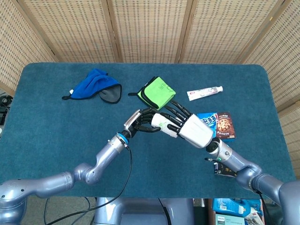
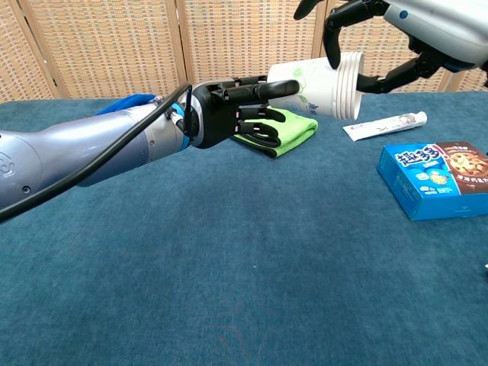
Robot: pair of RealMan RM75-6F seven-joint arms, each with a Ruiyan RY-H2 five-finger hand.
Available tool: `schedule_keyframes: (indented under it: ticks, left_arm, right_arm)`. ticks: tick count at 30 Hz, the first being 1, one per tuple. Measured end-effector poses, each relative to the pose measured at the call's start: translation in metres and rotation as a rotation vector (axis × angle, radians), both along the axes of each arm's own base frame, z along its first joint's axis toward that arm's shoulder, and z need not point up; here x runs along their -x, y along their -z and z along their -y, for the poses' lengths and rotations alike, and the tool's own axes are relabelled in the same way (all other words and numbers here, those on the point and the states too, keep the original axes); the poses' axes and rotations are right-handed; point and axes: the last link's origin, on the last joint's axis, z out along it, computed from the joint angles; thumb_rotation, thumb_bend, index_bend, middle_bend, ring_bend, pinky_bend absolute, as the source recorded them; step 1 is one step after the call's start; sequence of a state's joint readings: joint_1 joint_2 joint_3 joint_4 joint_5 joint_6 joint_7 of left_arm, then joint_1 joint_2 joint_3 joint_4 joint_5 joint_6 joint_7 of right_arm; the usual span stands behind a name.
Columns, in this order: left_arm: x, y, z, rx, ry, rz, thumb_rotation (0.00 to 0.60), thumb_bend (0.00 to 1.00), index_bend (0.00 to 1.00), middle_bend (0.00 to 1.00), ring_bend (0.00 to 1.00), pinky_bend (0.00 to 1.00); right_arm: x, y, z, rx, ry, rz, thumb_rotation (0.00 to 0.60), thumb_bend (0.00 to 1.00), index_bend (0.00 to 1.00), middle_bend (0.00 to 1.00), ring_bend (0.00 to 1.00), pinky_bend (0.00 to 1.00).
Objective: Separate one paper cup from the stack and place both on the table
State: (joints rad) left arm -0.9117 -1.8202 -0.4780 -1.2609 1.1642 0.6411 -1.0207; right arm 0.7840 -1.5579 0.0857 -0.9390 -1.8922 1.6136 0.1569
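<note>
The stack of paper cups (image 2: 320,90) hangs in the air above the middle of the blue table (image 1: 47,126), lying on its side with the closed bottom toward the robot's left and the nested rims toward its right. The right hand (image 2: 381,46) grips the rim end: in the chest view its dark fingers (image 2: 334,38) curl over the top of the rims and another finger runs under them, so this hand is grasping the stack. The left hand (image 2: 232,114) meets the stack from the opposite side, at the bottom end. One of its fingers lies along the cup's side near the bottom, and the others are curled below it (whether they truly clamp the cup I cannot tell, since the head view only shows both sets of fingers interlaced around the white cup (image 1: 161,123)). The cups do not touch the table.

On the table beyond the hands lie a folded green cloth (image 1: 157,91), a crumpled blue cloth (image 1: 96,84) further to the left, and a toothpaste tube (image 1: 204,93) to the right. A blue biscuit box (image 2: 435,177) lies flat just beside the right forearm.
</note>
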Motion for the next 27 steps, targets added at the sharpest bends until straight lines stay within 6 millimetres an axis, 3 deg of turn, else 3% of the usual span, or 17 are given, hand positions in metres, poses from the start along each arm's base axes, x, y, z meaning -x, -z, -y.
schedule_keyframes:
  ticks: [27]
  left_arm:
    - [0.0057, -0.0026, -0.0060, -0.009, -0.015, -0.013, 0.600, 0.13, 0.52, 0.53, 0.51, 0.54]
  right_arm:
    - [0.0089, -0.0054, -0.0003, 0.012, -0.012, 0.025, 0.600, 0.59, 0.67, 0.37, 0.18, 0.16]
